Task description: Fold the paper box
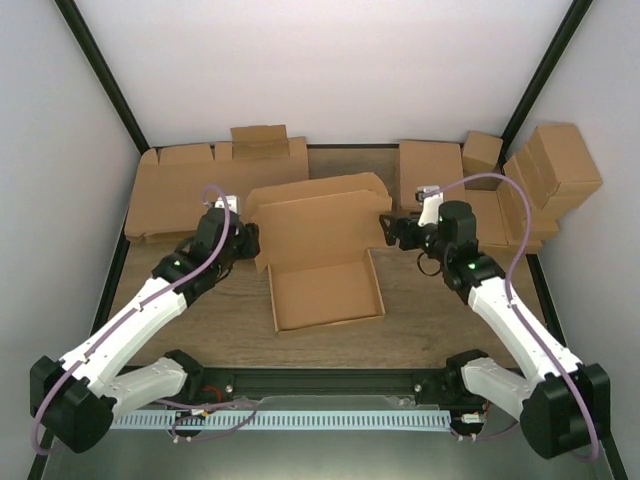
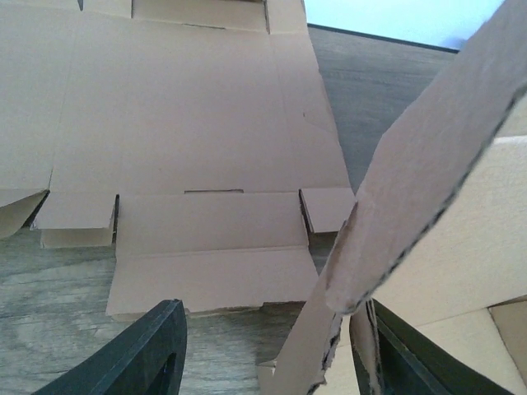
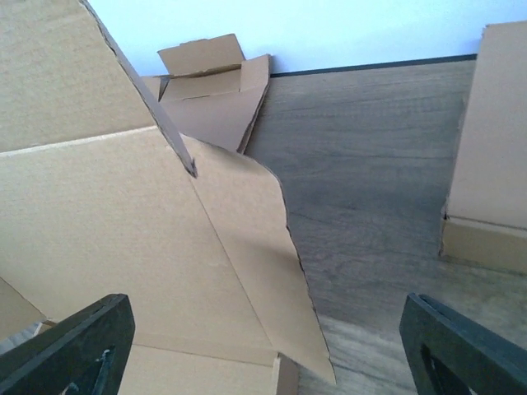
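Top external view puts the paper box (image 1: 318, 255) in the middle of the worktop (image 1: 220, 335), between my two claws. By my reading I am past halfway. The shallow tray nearest my bases appears to have its front and side walls standing, while the lid rises from the back wall, open, with its side ears not tucked. What is left, I judge, is to fold those ears in, bring the lid down over the tray and seat its front flap. My left claw (image 1: 248, 240) sits at the box's left rear corner with its jaws about half open and closing. In the left wrist view a raised cardboard flap stands in the gap, close to the right-hand finger (image 2: 408, 354), but nothing is gripped. My right claw (image 1: 387, 228) is at the right rear corner, wide open and holding nothing, with the curved lid ear beside its left-hand finger (image 3: 74, 350). A pile of flat blanks (image 1: 190, 190) lies just behind my left claw, and another flat sheet (image 1: 430, 170) and the finished boxes (image 1: 550, 165) lie behind my right. Both groups crowd the back, so swinging either wrist outward could snag them.
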`<action>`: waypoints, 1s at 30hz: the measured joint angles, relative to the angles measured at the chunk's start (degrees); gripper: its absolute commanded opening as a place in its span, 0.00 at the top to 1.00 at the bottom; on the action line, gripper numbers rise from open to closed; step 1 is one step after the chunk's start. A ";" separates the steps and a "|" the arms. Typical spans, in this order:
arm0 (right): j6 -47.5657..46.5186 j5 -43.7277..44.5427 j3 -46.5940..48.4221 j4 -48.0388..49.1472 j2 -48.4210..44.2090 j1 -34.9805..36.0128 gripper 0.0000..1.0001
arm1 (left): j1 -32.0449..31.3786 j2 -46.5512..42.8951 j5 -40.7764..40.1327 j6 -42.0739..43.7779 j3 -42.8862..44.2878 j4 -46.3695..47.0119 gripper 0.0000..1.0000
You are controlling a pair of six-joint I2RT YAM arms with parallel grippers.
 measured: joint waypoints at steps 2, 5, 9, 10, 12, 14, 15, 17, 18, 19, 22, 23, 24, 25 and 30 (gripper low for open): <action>-1.14 -0.76 1.27 0.70 2.25 0.00 0.03 | 0.07 0.79 0.00 0.02 0.09 0.04 0.46; -2.75 -1.79 4.35 2.12 7.32 0.00 0.00 | 0.11 2.03 0.00 0.11 0.74 0.07 0.50; -4.48 -3.19 8.87 3.91 14.49 0.00 0.01 | 0.35 4.02 0.00 0.39 2.97 0.11 0.57; -4.87 -3.63 9.46 4.33 15.63 0.00 0.03 | 0.44 4.37 0.02 0.48 3.41 0.13 0.60; -5.62 -4.46 10.40 4.52 17.29 0.00 0.13 | 0.52 4.66 0.09 0.61 3.98 0.09 0.68; -6.32 -5.29 11.17 4.42 18.27 -0.02 0.32 | 0.63 4.81 0.33 1.31 4.42 0.07 0.76; -6.62 -5.81 11.63 4.22 18.67 -0.04 0.40 | 0.63 4.85 0.48 1.55 4.61 -0.02 0.80; -6.58 -6.95 12.46 3.82 18.99 -0.09 0.52 | 0.68 4.87 1.14 2.25 5.20 -0.37 0.88; -6.38 -7.52 12.68 3.74 18.97 -0.11 0.58 | 0.68 4.87 1.51 2.29 5.38 -0.37 0.91; -6.32 -7.98 12.79 3.69 18.84 -0.15 0.65 | 0.68 4.87 2.05 2.80 5.68 -0.61 0.95; -6.01 -8.74 12.83 2.32 18.12 -0.15 0.85 | 0.68 4.96 3.63 3.48 6.14 -1.01 0.96; -6.12 -8.87 12.83 1.66 17.75 -0.13 0.90 | 0.68 4.96 4.02 3.74 6.19 -1.09 0.96; -5.97 -8.92 12.83 0.85 17.31 -0.04 0.93 | 0.68 4.96 4.52 3.89 6.29 -1.27 0.96; -6.12 -8.83 12.83 0.15 16.94 0.09 0.94 | 0.68 4.96 4.83 3.93 6.36 -1.33 0.96; -4.50 -5.22 11.43 -3.32 11.74 3.93 0.98 | 0.59 4.57 7.08 3.02 6.40 -1.92 0.96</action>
